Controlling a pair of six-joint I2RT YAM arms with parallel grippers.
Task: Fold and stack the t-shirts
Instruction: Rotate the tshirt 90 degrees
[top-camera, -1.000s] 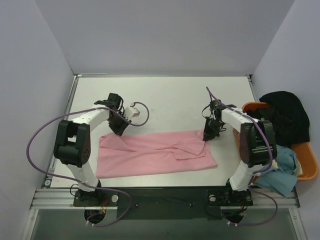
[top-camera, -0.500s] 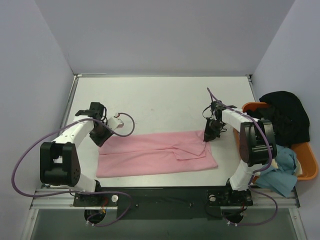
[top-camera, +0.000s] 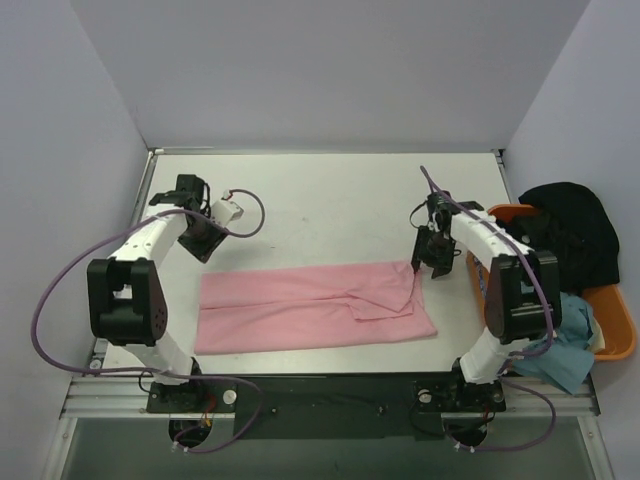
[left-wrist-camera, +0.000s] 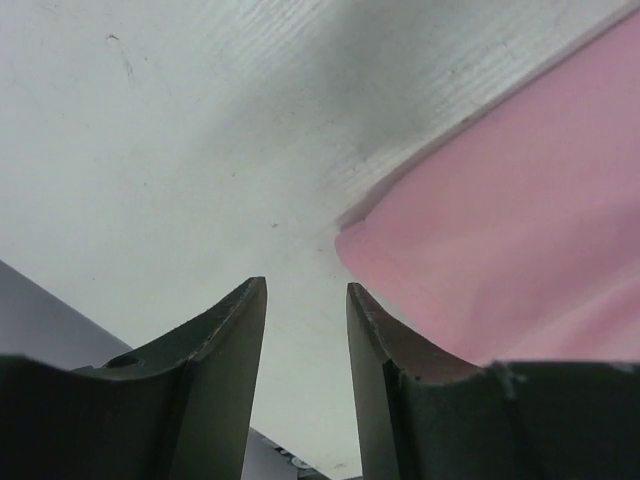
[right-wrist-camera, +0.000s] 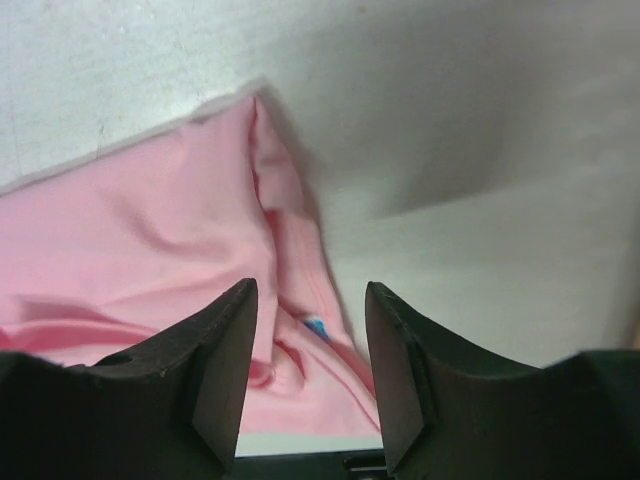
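The large pink t-shirt (top-camera: 310, 305) lies flat on the tabletop (top-camera: 330, 195), folded into a long band that runs left to right, parallel to the near edge and nearer to it than to the far edge. Its right part carries an extra folded layer, and its far right corner is slightly bunched. The left wrist view shows a rounded corner of the pink cloth (left-wrist-camera: 520, 230) resting on the bare white surface. In the right wrist view the cloth (right-wrist-camera: 150, 230) is creased into ridges, with a small blue label (right-wrist-camera: 315, 325) on it.

The left tool (top-camera: 203, 248) is near the left edge of the tabletop, just beyond the shirt's far left corner, and apart from it. Its jaws stand moderately parted (left-wrist-camera: 305, 290) with only bare tabletop between them; the pink corner lies just beside the right-hand finger (left-wrist-camera: 375, 340).

The right tool (top-camera: 430, 265) is over the shirt's far right corner, towards the right edge of the tabletop. Its jaws are also moderately parted (right-wrist-camera: 310, 290). Pink cloth shows below the gap, and nothing is pinched.

An orange tub (top-camera: 615, 335) sits on the right end of the tabletop. A black t-shirt (top-camera: 570, 235) is heaped over the tub's far end, and a light blue t-shirt (top-camera: 560, 340) hangs over its near end.
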